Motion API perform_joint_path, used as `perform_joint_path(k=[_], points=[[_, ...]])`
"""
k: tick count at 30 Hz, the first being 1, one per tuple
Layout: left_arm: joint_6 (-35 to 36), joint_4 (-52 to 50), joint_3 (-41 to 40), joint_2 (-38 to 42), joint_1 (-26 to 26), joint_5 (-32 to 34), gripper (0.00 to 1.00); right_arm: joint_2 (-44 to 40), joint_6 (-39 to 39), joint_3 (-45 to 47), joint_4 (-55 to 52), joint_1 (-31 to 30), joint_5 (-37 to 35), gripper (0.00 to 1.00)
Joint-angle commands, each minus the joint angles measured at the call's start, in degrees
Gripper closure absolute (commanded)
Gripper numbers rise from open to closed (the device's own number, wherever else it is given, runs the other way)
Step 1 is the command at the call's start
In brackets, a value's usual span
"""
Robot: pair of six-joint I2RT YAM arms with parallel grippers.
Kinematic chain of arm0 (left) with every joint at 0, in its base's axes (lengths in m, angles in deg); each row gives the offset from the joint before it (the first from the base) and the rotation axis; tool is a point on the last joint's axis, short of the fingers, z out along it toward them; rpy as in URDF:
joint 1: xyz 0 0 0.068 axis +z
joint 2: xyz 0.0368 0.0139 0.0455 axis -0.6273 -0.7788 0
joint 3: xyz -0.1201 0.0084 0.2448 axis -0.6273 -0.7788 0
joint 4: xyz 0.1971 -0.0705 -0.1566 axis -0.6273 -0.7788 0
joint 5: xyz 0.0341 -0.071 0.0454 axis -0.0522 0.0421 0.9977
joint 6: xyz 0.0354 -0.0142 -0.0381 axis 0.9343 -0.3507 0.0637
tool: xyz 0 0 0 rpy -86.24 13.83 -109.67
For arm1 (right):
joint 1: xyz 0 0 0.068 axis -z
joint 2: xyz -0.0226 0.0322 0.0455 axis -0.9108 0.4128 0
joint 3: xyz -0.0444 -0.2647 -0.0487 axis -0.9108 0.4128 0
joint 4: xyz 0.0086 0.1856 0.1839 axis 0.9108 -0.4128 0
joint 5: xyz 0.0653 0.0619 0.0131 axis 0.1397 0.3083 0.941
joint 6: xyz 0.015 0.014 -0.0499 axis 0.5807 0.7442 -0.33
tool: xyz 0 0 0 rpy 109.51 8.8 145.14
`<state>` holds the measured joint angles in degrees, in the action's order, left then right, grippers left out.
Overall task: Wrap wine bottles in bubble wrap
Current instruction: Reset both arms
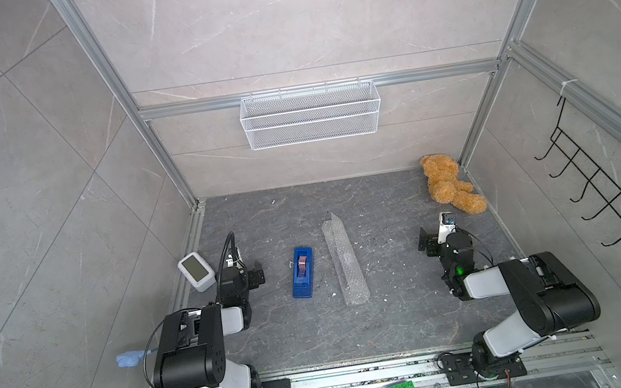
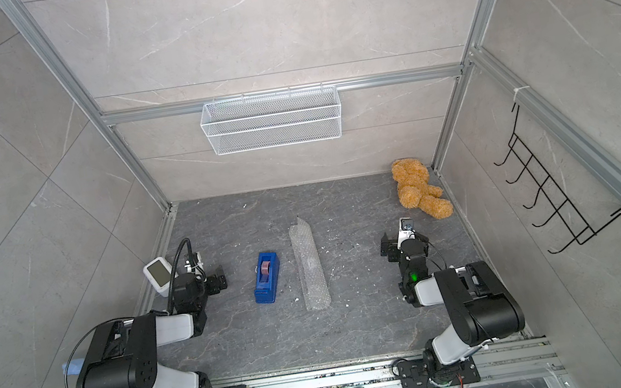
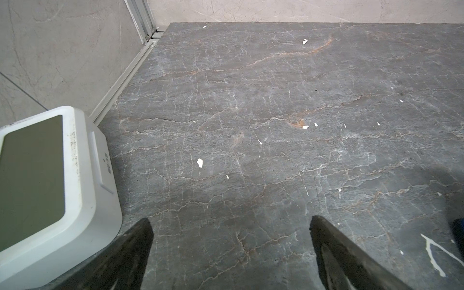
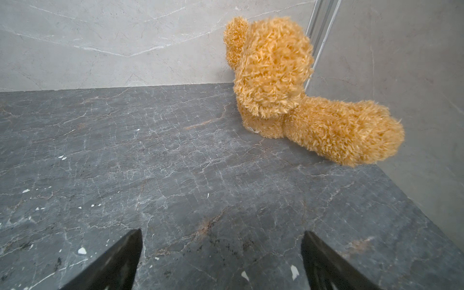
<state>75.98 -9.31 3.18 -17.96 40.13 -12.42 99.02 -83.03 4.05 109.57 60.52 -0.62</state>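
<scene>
Your left tool is gaping as wide as it goes and gripping nothing, poised over bare surface. The white screen device is sitting just beside it at 9 o'clock. Your right tool is likewise spreading wide and carrying nothing. It is pointing toward the teddy bear, which is slumping in the 1 o'clock corner.

You are seeing the bubble wrap in both top views, lying as a long narrow strip near the middle of the surface. It is running from 12 to 6 o'clock, between the two tools and well apart from both. A blue tape dispenser is sitting near it at 9 o'clock, and a white wire basket is hanging on the 12 o'clock wall.
</scene>
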Motion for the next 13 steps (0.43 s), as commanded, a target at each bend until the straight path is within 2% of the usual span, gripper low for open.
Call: perform_joint_path(k=[1, 13], points=[[-0.9, 1.5, 1.5, 0.2, 0.2, -0.6, 0.0, -0.8, 0.9, -0.3, -1.0, 0.0, 0.5, 0.0], [-0.9, 1.5, 1.5, 0.3, 0.2, -0.6, 0.0, -0.8, 0.0, -0.3, -0.8, -0.3, 1.7, 0.0]])
